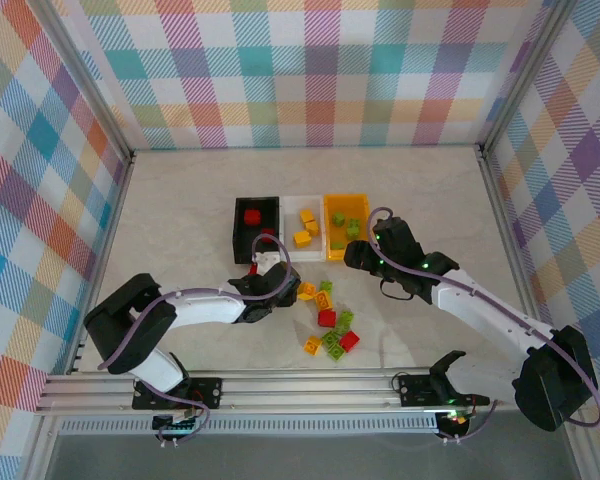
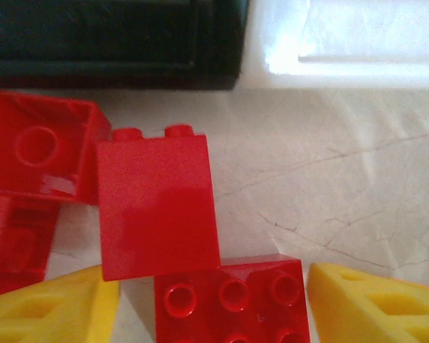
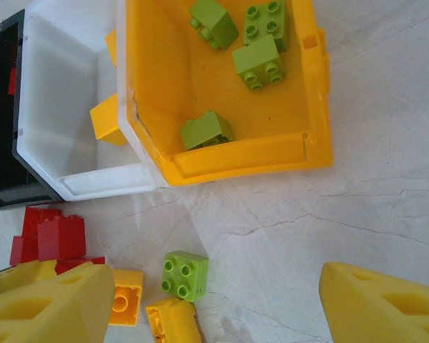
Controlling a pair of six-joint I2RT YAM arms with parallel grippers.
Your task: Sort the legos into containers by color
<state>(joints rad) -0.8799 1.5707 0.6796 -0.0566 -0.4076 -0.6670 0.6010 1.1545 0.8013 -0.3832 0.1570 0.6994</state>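
My left gripper [image 2: 211, 304] sits just on the near side of the black bin [image 2: 114, 43], jaws half-open around a cluster of red legos [image 2: 157, 207], not yet pinching any. I'd centre on the studded red brick [image 2: 232, 304] alone before closing, so its neighbours don't ride up. My right gripper [image 3: 218, 286], off to the right of the black bin, hangs wide open and empty. Farther back, the black bin itself holds a sorted red piece [image 1: 250, 213].

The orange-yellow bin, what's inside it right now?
Four lime green bricks lie in the orange-yellow bin, no other color. The right wrist view cuts off its far end; from above, the right arm covers its near right corner.
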